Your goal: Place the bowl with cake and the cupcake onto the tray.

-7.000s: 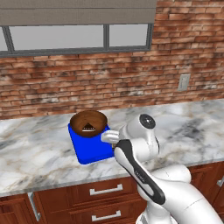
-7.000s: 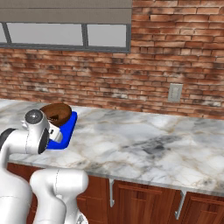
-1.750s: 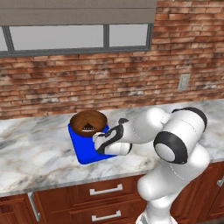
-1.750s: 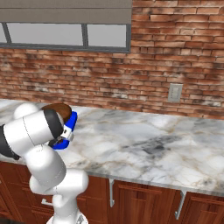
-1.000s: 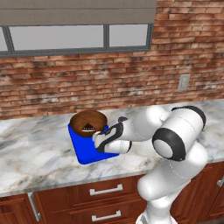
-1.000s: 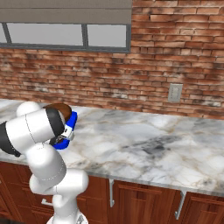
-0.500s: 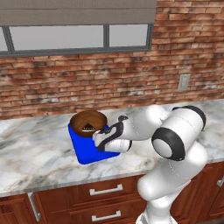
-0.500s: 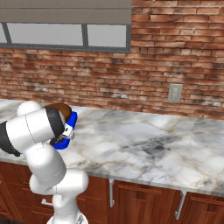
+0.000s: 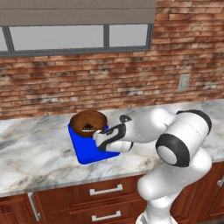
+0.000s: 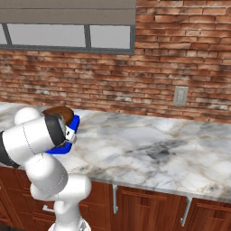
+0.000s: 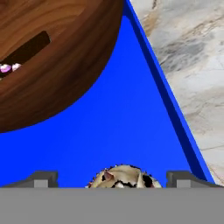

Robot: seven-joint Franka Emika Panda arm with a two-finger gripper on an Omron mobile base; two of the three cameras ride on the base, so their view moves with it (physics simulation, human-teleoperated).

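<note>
Arm is bent low over tray (image 9: pixel 89 154); gripper (image 11: pixel 113 178) is held above it, fingertips (image 11: pixel 43 178) spread wide either side of cupcake (image 11: pixel 122 176), bowl with cake (image 9: pixel 88 123) beside.

There is one tray (image 9: pixel 89 154), bright blue and flat, lying on one marble bench (image 9: pixel 35 153). On the tray stands one wooden bowl (image 9: pixel 83 120), and in that bowl lies one dark cake wedge (image 9: pixel 89 128). One cupcake (image 11: pixel 124 177) sits on the tray floor, between the two dark fingertips (image 11: pixel 41 178) of the one hand (image 11: pixel 113 179). One white arm (image 9: pixel 175 140) reaches over the bench. On the brick wall there is one outlet plate (image 9: pixel 184 82), and above it one window (image 9: pixel 74 37) split into several panes.
</note>
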